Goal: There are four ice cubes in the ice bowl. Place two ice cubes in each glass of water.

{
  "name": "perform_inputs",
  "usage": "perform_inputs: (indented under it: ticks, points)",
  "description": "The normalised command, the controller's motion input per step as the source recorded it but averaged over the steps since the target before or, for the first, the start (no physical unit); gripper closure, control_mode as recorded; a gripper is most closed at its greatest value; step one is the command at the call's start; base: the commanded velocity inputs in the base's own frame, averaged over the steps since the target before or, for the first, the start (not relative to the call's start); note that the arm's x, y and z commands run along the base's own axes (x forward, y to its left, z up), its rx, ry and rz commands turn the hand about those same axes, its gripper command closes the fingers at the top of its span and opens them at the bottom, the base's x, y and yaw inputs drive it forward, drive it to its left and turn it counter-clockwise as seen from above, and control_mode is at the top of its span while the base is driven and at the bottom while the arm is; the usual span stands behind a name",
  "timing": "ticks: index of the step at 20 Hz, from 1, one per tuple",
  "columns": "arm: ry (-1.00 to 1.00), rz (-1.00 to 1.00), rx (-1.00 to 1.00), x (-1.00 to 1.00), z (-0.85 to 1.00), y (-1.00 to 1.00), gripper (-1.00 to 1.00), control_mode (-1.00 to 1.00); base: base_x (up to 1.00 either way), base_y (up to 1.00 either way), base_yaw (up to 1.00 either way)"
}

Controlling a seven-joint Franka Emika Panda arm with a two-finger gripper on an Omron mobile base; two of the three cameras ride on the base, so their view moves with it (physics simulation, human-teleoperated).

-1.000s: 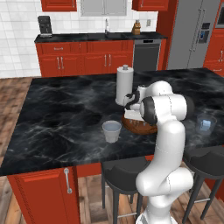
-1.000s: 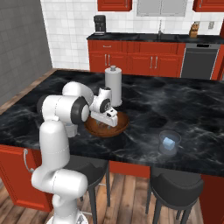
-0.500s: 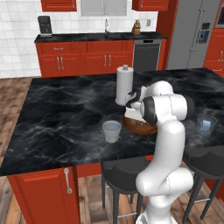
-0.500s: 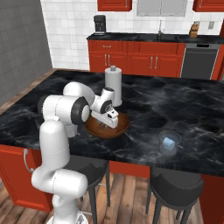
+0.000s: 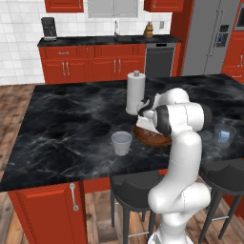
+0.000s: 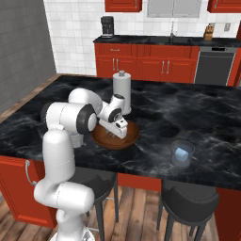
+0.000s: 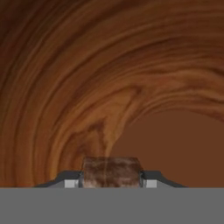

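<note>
On a black marble kitchen island (image 5: 62, 128), a white robot arm (image 5: 183, 143) bends down into a wide wooden ice bowl (image 5: 151, 137), working among red cabinets and a stainless refrigerator (image 5: 209, 38). Seen from the left base camera, a small pale tumbler (image 5: 122, 143) stands just left of the bowl and apart from it, a white paper-towel roll (image 5: 136, 93) rises behind the bowl, and a second glass of water (image 5: 223, 135) sits well to the right, near the island's edge, with a pale blue cube visible inside it.

From the right base camera, the arm (image 6: 66, 122) comes in from the left, its gripper (image 6: 119, 133) lowered inside the reddish-brown bowl (image 6: 129, 139); the paper-towel roll (image 6: 121, 92) stands just behind, and the glass (image 6: 182, 153) holding an ice cube (image 6: 180, 154) sits further right, well apart from the bowl. A coffee maker (image 6: 108, 26) rests on the far counter.

From the hand camera, the bowl's swirling wood grain (image 7: 109, 78) is close up, and a translucent ice cube (image 7: 112, 171) sits squarely between the two fingertips (image 7: 69, 183), the grain showing through it. The jaws stand narrowly about the cube, each side at or against a tip; whether they are truly pressing on it cannot be told.
</note>
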Motion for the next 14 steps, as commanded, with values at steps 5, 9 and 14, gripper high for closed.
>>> perform_inputs:
  ticks: [5, 9, 14]
  points:
    - [0.00, -0.04, 0.00, -0.07, 0.56, 0.02, 1.00, -1.00, 0.00, 0.00, 0.00]
    - [0.00, -0.02, 0.00, -0.37, 0.86, 0.03, 1.00, -1.00, 0.00, 0.00, 0.00]
    - [0.00, 0.00, 0.00, -0.62, 0.65, 0.24, 1.00, -1.00, 0.00, 0.00, 0.00]
